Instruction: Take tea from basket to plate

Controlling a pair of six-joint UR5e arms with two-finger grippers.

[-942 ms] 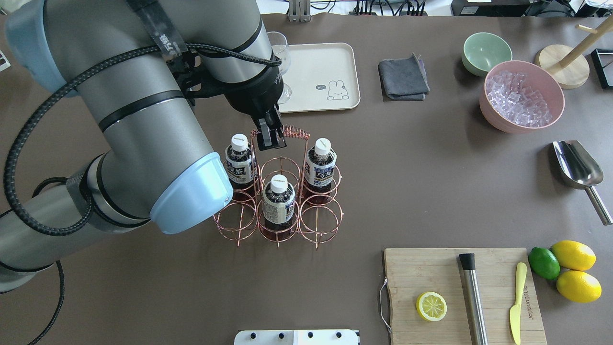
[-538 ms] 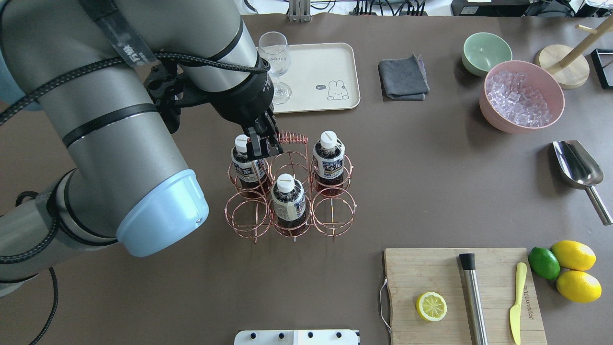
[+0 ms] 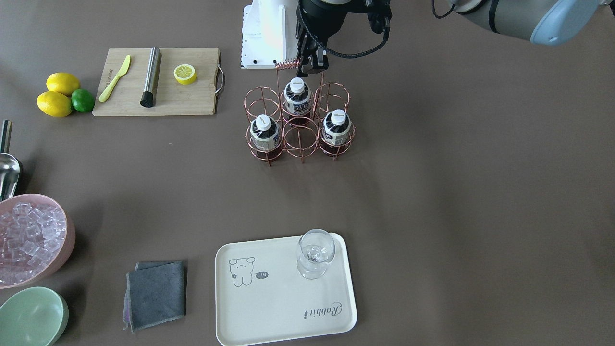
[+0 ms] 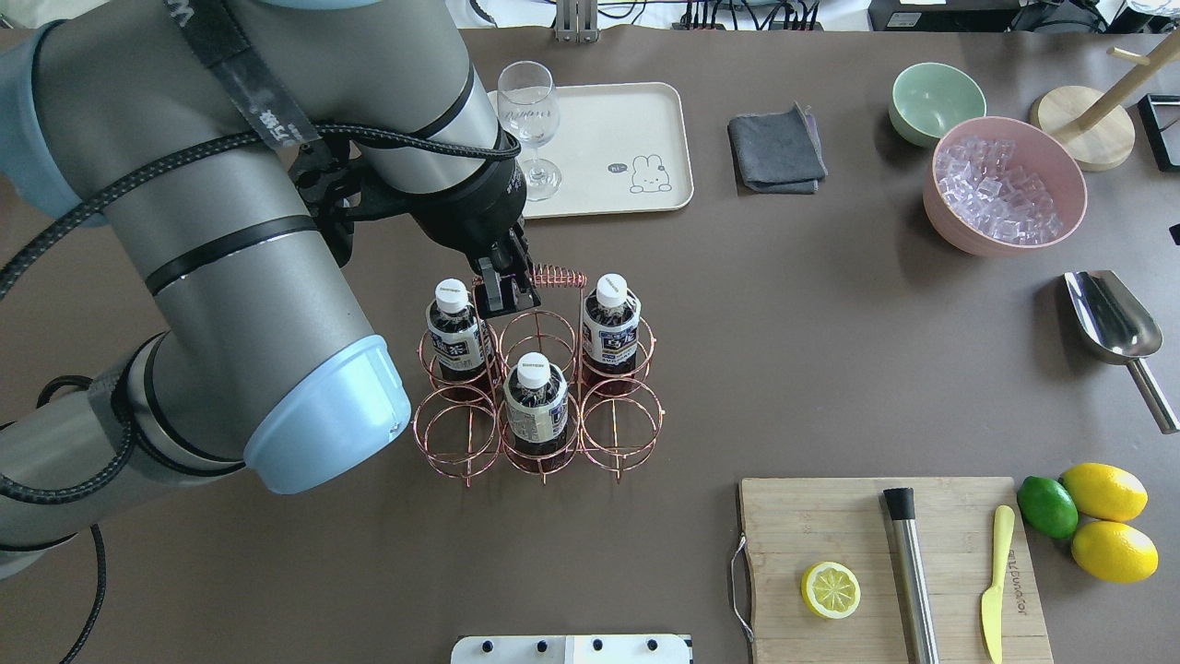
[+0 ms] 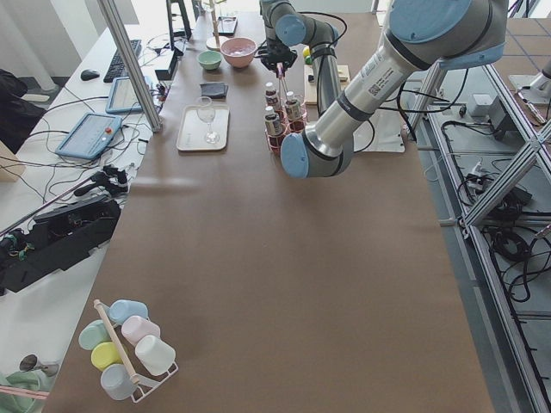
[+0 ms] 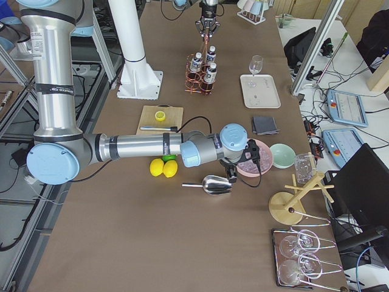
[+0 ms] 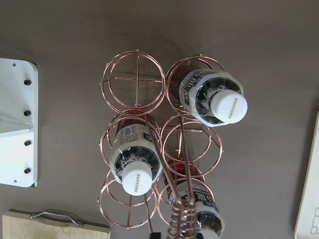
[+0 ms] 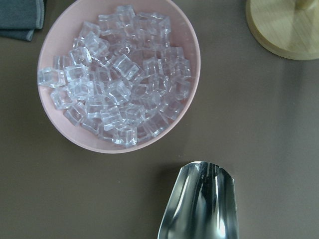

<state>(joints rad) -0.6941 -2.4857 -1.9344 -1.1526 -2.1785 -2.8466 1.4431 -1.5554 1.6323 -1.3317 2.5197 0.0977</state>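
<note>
Three tea bottles (image 4: 533, 397) are seen standing upright in the basket (image 4: 619, 433). Two are set in the outer cells of the row farther from the robot, and one is set in the middle cell of the nearer row. The coiled handle (image 4: 560, 275) rises over the middle of the basket, and its coil is pinched at the end on the robot's left by the left jaws, which are brought down on it from above by the left arm (image 4: 258, 212). Whether the basket's feet touch the counter (image 4: 830, 323) cannot be told.

The plate (image 4: 636, 111) is laid beyond the basket, on the counter's far side, apart from it. A wine glass (image 4: 528, 115) is stood on the plate's corner nearest the left arm. A folded grey cloth (image 4: 776, 148) is placed just to the right of the plate.

Farther to the robot's right, a pink bowl (image 4: 1005, 184) filled with ice cubes and a steel scoop (image 4: 1111, 318) are found. The right jaws are carried above these two; they are caught only from the side, and it cannot be told whether they are spread or pressed together.
</note>
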